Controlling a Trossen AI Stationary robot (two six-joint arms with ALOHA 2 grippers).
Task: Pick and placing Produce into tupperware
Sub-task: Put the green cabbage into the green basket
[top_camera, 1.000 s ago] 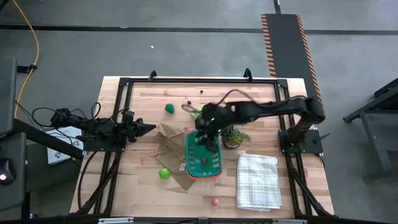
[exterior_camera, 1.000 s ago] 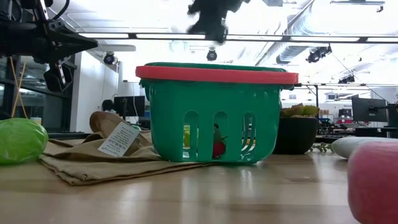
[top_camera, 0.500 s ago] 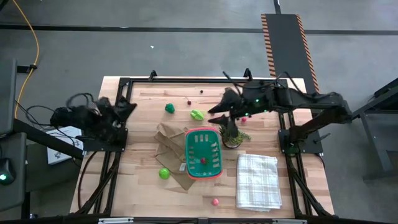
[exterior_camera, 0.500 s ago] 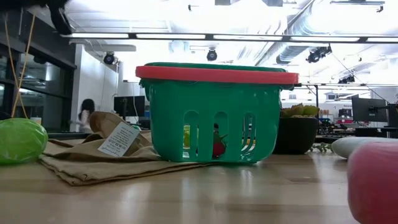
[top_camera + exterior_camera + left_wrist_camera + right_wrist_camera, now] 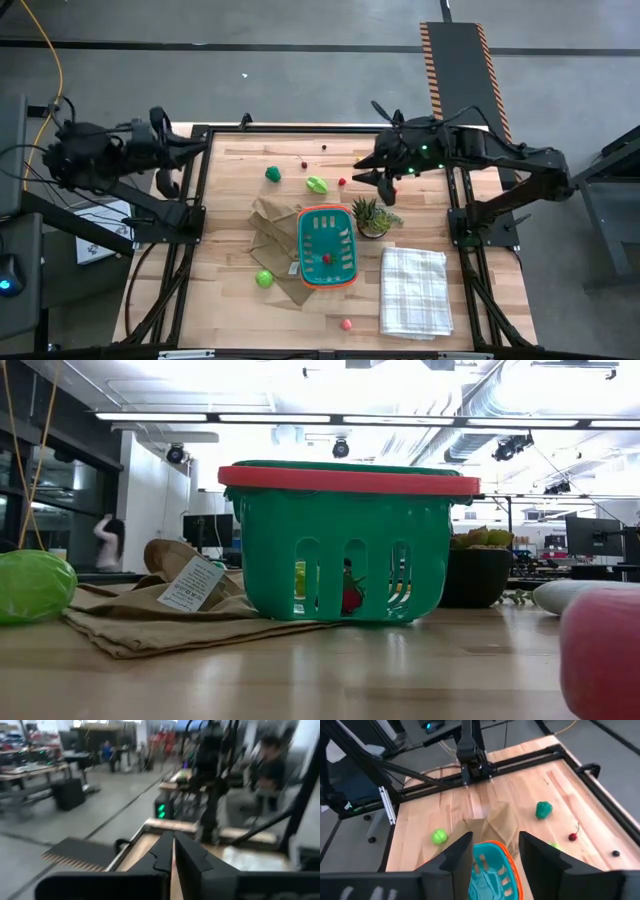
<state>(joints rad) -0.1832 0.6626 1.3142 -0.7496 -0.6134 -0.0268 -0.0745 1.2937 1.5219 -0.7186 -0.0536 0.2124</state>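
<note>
- Your left gripper [image 5: 200, 143] hangs pinched together off the desk's [image 5: 235, 300] far left corner. Your right gripper [image 5: 362, 170] floats empty near the far edge, fingers [image 5: 456, 853] parted.
- The middle of the desk lies open above the tupperware [image 5: 327, 247], which sits partly on a brown paper bag [image 5: 272, 228].
- Inside the tupperware you can see only a red piece [image 5: 326, 259].
- More produce lies loose: a green ball [image 5: 264, 279] near the front edge, a leafy piece [image 5: 317, 184] toward the far edge.

The teal tupperware [image 5: 326, 248] sits at table centre (on a brown paper bag [image 5: 272, 232]); the potted plant [image 5: 372, 217] is at its 2 o'clock.
</note>
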